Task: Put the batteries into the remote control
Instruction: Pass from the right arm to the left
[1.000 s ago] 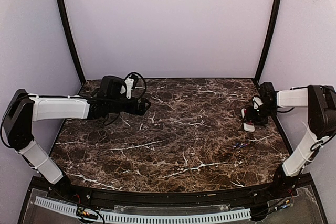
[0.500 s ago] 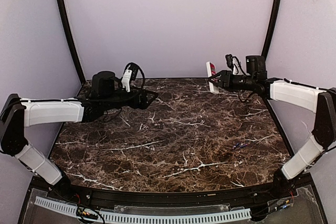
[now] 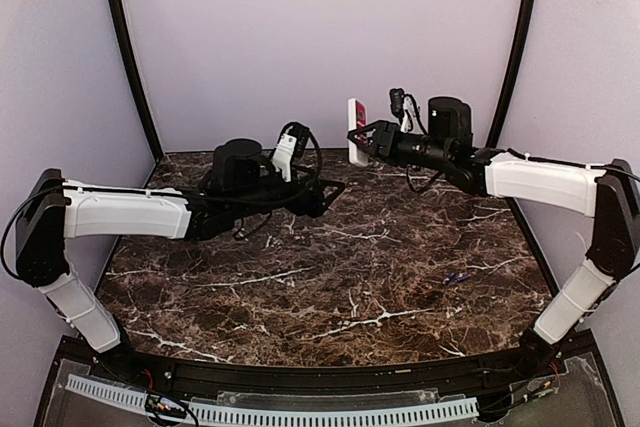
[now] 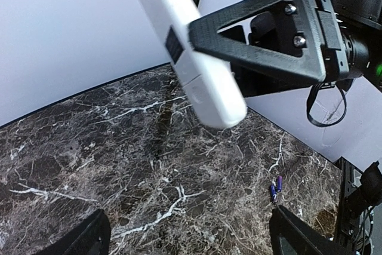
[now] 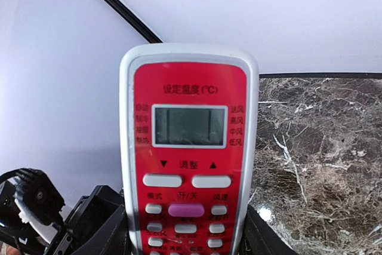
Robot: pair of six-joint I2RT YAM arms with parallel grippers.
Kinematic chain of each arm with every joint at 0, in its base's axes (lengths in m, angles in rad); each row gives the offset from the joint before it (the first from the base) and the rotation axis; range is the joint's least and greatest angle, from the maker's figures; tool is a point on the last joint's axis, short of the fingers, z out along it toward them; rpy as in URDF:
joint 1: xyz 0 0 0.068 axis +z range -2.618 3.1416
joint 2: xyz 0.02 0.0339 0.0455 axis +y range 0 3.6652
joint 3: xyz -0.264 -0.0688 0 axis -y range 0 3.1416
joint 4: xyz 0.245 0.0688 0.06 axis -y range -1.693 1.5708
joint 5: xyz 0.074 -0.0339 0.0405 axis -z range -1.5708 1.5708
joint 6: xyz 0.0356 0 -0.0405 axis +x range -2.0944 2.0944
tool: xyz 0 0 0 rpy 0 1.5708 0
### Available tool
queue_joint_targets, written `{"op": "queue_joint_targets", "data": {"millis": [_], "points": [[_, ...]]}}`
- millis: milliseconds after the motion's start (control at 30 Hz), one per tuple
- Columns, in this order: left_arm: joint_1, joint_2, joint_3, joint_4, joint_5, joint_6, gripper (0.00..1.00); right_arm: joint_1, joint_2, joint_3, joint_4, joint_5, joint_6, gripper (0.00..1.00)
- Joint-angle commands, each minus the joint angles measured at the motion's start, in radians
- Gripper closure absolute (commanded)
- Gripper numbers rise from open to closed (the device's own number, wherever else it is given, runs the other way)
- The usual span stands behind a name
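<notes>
My right gripper [image 3: 371, 141] is shut on the remote control [image 3: 357, 131] and holds it upright in the air over the back middle of the table. In the right wrist view its red face [image 5: 190, 147] with screen and pale buttons points at the camera, and my right gripper [image 5: 188, 240] clamps its middle. In the left wrist view its white back [image 4: 191, 58] shows. My left gripper [image 3: 333, 190] is open and empty, just left of and below the remote; it also shows in the left wrist view [image 4: 191, 243]. Two dark bluish batteries [image 3: 458, 275] lie together on the table at the right, also seen in the left wrist view [image 4: 274, 189].
The dark marble table [image 3: 330, 277] is walled by pale panels with two black posts [image 3: 512, 47] at the back corners. The left arm's wrist and cables [image 5: 36, 204] show low in the right wrist view.
My right gripper has lifted the remote from the table's right side and carried it up and left to the back middle. My left arm has swung right towards it.
</notes>
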Motion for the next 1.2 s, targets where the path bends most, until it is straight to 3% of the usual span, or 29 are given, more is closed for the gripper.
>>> {"op": "queue_joint_targets", "data": {"millis": [0,267,600,700,833,967,1167], "points": [[-0.018,0.013,0.05,0.027,-0.026,0.033,0.08,0.049,0.025,0.02,0.103,0.071,0.034,0.53],[-0.019,0.043,0.081,0.044,-0.036,0.038,0.1,0.103,0.056,0.018,0.142,0.09,0.046,0.53],[-0.019,0.039,0.085,0.053,-0.14,0.062,0.21,0.119,0.037,-0.004,0.144,0.1,0.016,0.54],[-0.015,0.004,0.059,0.045,-0.111,0.106,0.11,0.119,0.026,-0.01,0.134,0.087,-0.012,0.55],[-0.011,-0.084,0.032,0.024,-0.069,0.143,0.06,0.119,0.008,-0.025,0.104,0.109,-0.079,0.55],[0.047,-0.133,0.025,-0.005,-0.055,0.054,0.07,0.119,-0.003,-0.053,0.108,0.111,-0.151,0.55],[0.094,-0.09,0.126,-0.113,-0.032,-0.033,0.16,0.142,-0.008,-0.081,0.132,0.126,-0.236,0.55]]}}
